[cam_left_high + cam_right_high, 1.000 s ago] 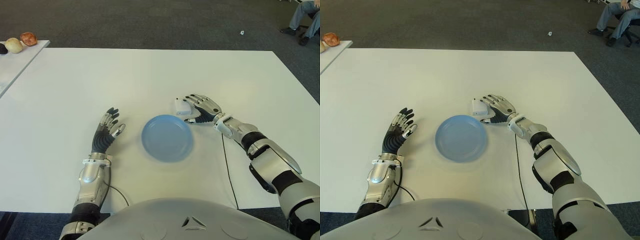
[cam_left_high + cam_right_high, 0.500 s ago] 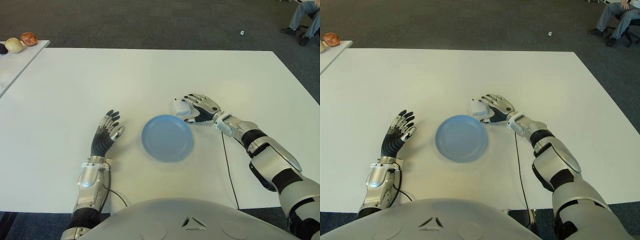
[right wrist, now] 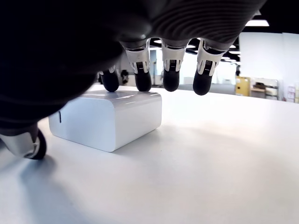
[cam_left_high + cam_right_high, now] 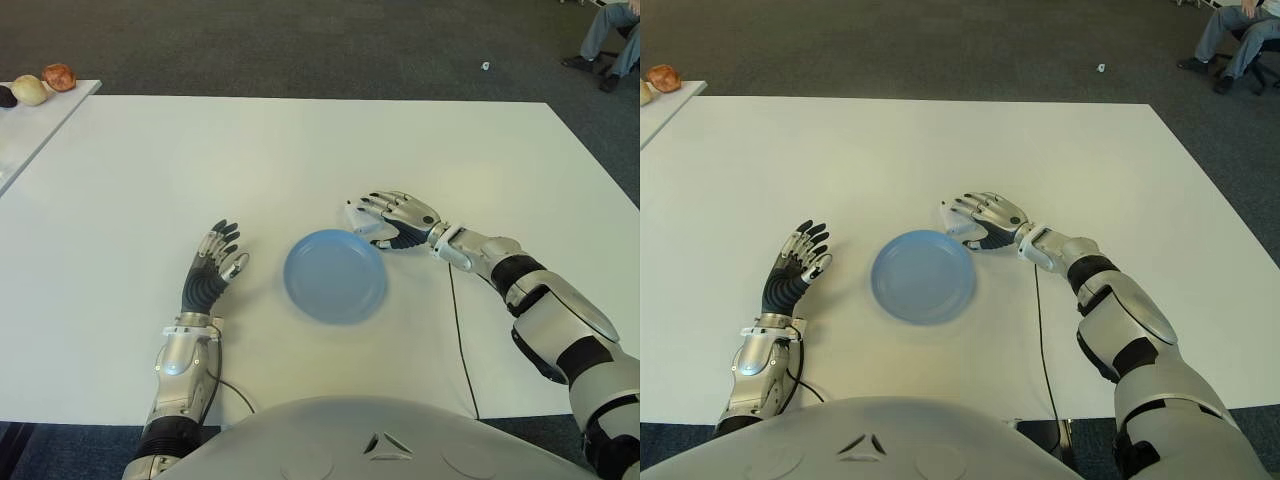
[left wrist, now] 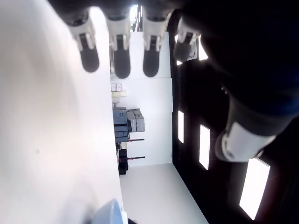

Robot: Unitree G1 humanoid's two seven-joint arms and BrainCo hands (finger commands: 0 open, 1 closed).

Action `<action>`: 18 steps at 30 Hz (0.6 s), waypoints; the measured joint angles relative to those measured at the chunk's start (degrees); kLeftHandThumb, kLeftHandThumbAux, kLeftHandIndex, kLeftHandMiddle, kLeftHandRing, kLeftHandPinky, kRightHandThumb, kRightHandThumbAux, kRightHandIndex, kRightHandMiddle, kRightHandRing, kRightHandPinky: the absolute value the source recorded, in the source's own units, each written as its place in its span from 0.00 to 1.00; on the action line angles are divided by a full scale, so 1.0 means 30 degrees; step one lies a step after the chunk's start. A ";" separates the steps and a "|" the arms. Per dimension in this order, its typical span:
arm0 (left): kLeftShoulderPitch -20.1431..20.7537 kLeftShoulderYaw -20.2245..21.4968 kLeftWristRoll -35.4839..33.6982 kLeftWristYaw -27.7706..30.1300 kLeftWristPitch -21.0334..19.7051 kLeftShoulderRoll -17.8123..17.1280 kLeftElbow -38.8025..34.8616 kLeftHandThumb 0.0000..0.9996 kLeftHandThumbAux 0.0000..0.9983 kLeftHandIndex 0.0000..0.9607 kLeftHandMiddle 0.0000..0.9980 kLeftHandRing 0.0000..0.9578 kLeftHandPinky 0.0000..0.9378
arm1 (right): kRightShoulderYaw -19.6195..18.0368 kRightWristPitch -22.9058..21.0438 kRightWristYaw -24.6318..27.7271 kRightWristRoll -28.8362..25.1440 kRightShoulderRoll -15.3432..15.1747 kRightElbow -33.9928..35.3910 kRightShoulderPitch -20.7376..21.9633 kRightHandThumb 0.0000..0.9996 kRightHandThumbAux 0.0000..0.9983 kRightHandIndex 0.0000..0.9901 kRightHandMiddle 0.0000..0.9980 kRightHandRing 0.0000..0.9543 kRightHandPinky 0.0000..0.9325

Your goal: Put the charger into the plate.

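The charger (image 3: 107, 119) is a white block lying on the white table (image 4: 300, 150), just beyond the far right rim of the blue plate (image 4: 334, 275). My right hand (image 4: 385, 215) arches over it, palm down. In the right wrist view two of its four fingertips (image 3: 170, 77) hang at the block's far top edge and the thumb sits by its near corner; the hand has no closed hold on it. A good part of the charger (image 4: 352, 211) shows under the fingers in the eye views. My left hand (image 4: 212, 265) shows left of the plate, fingers stretched out and holding nothing.
A black cable (image 4: 458, 330) runs from my right wrist to the table's near edge. A side table (image 4: 30, 120) at the far left carries a few round items (image 4: 45, 82). A seated person's legs (image 4: 608, 30) show on the carpet, far right.
My right hand has moved slightly left over the charger, now covering part of it. The charger has slid slightly left. The left hand and the plate have stayed put.
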State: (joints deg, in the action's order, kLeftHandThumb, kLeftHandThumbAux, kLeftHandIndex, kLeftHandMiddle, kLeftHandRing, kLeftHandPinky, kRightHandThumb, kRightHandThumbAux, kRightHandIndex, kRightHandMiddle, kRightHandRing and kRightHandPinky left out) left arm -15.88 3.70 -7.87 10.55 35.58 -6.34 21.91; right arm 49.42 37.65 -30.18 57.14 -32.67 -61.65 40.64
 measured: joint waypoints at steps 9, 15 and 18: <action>-0.0003 0.0069 -0.0004 0.0000 0.0000 0.0004 0.0027 0.00 0.59 0.10 0.15 0.15 0.17 | -0.0543 0.0746 0.1670 -0.0229 -0.3152 0.2478 -0.1138 0.00 0.58 0.00 0.00 0.00 0.00; 0.0031 0.0098 -0.0011 0.0003 0.0029 0.0002 0.0059 0.00 0.58 0.11 0.16 0.16 0.18 | -0.1314 0.0826 0.3242 -0.0603 -0.4639 0.4284 -0.1914 0.00 0.59 0.00 0.00 0.00 0.00; 0.0062 0.0100 -0.0011 0.0002 0.0082 0.0004 0.0064 0.00 0.57 0.12 0.16 0.16 0.18 | -0.1883 0.0835 0.4198 -0.1008 -0.5381 0.5644 -0.2580 0.00 0.60 0.00 0.00 0.00 0.00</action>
State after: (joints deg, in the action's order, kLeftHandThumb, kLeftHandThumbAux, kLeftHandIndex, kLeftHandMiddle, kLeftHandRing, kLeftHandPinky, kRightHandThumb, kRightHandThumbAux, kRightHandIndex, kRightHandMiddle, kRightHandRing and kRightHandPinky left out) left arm -15.70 4.00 -7.90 10.56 35.83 -6.33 22.10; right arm 43.77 40.16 -17.59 54.12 -48.81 -44.72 32.90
